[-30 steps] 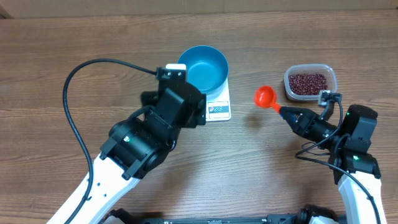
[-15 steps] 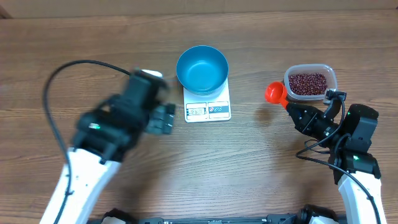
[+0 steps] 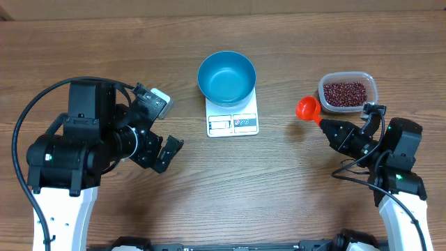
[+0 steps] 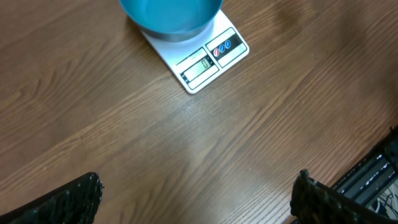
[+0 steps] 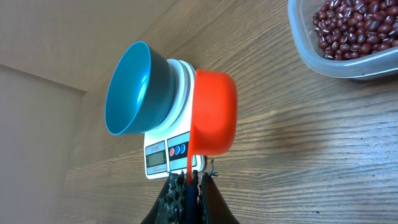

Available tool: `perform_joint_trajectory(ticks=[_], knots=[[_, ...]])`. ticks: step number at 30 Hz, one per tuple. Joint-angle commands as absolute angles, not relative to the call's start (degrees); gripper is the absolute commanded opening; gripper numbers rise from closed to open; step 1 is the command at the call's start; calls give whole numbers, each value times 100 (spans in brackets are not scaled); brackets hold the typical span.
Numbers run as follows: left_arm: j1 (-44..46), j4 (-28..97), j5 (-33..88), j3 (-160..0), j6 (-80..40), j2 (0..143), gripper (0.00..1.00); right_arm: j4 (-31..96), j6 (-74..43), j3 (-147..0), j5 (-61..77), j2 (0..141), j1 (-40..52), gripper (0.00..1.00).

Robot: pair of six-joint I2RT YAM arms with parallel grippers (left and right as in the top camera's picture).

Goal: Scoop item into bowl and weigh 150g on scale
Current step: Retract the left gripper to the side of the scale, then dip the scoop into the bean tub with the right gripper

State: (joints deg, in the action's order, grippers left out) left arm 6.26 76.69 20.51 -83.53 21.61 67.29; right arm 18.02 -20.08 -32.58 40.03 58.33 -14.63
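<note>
The blue bowl stands empty on the white scale at mid-table. The dark red beans lie in a clear tub at the right. My right gripper is shut on the handle of a red-orange measuring cup, which hangs just left of the tub, open side up. In the right wrist view the cup looks empty, the gripper clamps its handle, and the beans show at top right. My left gripper stands open over bare wood, left of the scale.
A black cable loops round the left arm. The table's front edge and a black frame show at the lower right of the left wrist view. Bare wood lies between the scale and the tub.
My left arm has pulled back from the scale, leftward and toward the front. The right gripper has barely moved.
</note>
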Motion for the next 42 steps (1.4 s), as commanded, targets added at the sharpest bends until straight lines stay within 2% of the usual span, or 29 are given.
perform_joint_trajectory(ticks=[1,3,10,14,21,29,37,42], knots=[[602,7572,2342,-8449,2331,6864,100,1774,-1938,-3422,3970,5760,-1485,4],[602,7684,2447,-8449,2390,6925,100,1774,-1938,-3422,3970,5760,-1485,4],[602,7765,2375,-8119,4060,7024,100,1780,-1938,-3422,3970,5760,-1485,4],[600,7531,1905,-7870,4027,7024,100,1883,-1938,-3422,3970,5760,-1485,4],[598,6965,1870,-7837,3568,7026,100,2064,-1776,-3422,3986,5758,-1485,4],[602,7067,1865,-7837,3559,7039,100,2115,-1584,-3430,3992,5758,-1487,4],[602,7065,1863,-7837,3559,7041,100,2611,-838,-3997,3981,5758,-1487,4],[602,7063,1863,-7837,3559,7041,100,3000,-543,-4416,2989,5758,-1485,4]])
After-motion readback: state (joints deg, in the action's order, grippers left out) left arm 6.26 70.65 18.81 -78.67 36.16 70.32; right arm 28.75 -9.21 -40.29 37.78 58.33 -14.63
